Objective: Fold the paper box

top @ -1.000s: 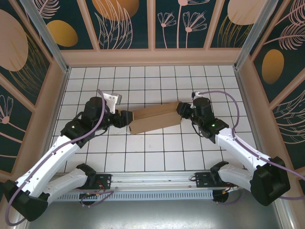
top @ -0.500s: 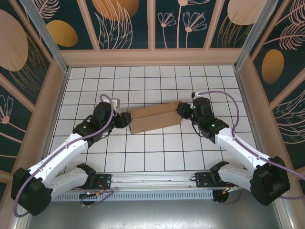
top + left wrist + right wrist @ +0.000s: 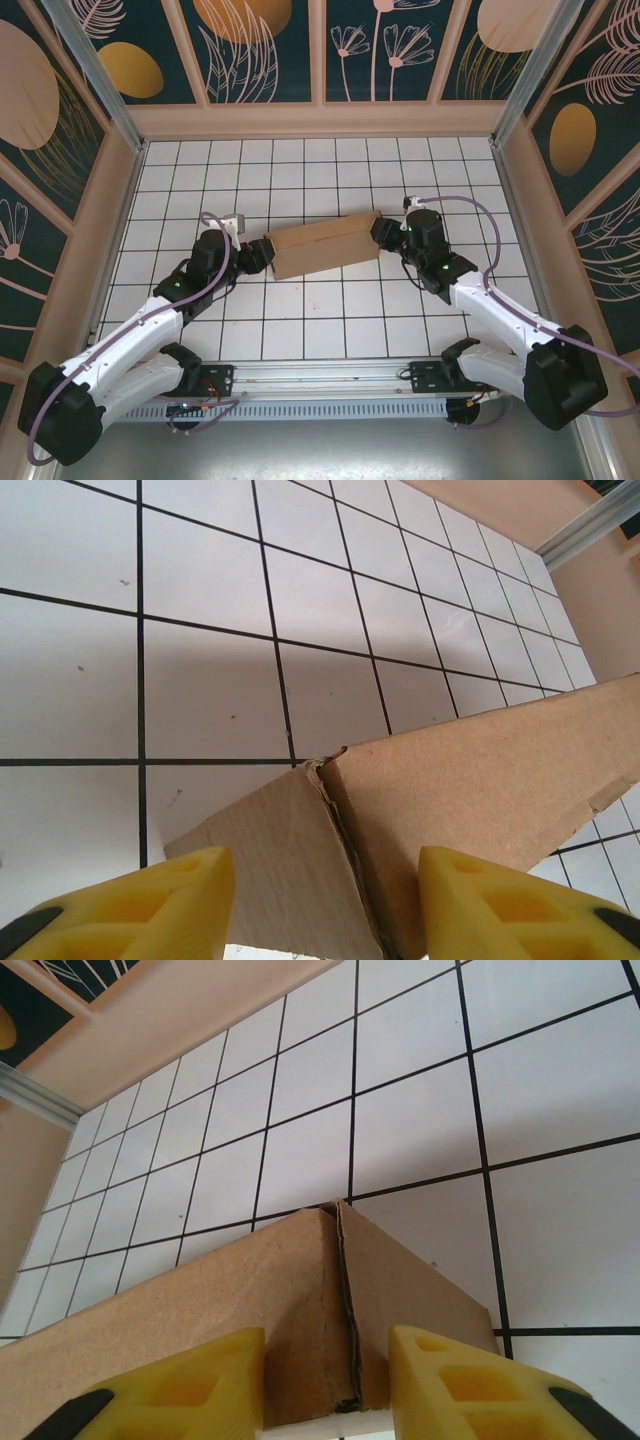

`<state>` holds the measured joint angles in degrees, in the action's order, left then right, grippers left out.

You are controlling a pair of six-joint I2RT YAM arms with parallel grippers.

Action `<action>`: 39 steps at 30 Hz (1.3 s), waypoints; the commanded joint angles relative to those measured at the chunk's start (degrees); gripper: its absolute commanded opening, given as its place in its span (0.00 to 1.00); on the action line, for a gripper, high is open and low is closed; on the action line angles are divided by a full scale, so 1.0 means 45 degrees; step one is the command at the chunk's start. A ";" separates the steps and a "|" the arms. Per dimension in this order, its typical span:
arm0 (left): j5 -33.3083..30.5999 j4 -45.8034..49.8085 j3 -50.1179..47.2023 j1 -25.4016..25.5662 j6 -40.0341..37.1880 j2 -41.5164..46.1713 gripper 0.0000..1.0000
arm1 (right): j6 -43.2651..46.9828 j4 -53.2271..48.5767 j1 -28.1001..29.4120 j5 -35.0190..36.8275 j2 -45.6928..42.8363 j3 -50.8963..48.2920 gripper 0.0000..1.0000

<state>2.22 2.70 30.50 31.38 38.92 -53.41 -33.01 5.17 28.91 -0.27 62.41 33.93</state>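
– Two pincers on one paper box [image 3: 325, 244]: why one at each end?
– Likely to stop it sliding. The box is folded into a long narrow shape near the middle of the counter [image 3: 330, 330], slanting from near-left to far-right. The left pincer [image 3: 262, 252] meets its left end and the right pincer [image 3: 383, 232] its right end.
– Is the right one actually gripping?
– It looks so. From the right wrist, the right pincer [image 3: 328, 1360] has its yellow fingers [image 3: 215, 1380] set narrow. They sit tight against both sides of the box's [image 3: 180, 1310] end corner, where two panels meet at a seam.
– And the left?
– Less sure. From the left wrist, the left pincer [image 3: 325, 880] stands at a middling width, with fingers [image 3: 150, 900] on either side of the box's [image 3: 480, 770] creased end. Cardboard fills the gap, yet whether it is clamped or only straddled cannot be told.
– Why take the end corners and not the flat faces?
– Probably because the creases meet there. Pressure at both ends would set the fold evenly along the whole length.
– What could go wrong?
– The seam at the left end looks frayed, so a hard squeeze might tear it. An uneven pull could also twist the box.
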 commanded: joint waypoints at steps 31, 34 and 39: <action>0.1747 0.1644 -0.0525 -0.0049 0.0357 0.0978 0.25 | -0.0709 -0.2443 0.2602 0.0792 -0.4757 -0.3477 0.34; 0.1634 0.2134 -0.0196 -0.0053 0.0031 0.1087 0.31 | -0.0582 -0.2913 0.2592 0.0966 -0.5124 -0.3403 0.37; 0.0872 0.2364 0.0284 -0.0040 -0.0723 0.0421 0.43 | 0.0074 -0.3054 0.2423 0.1076 -0.4620 -0.2981 0.41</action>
<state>7.62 11.66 29.45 31.07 37.98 -50.09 -34.35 -7.03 40.16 3.22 40.56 18.68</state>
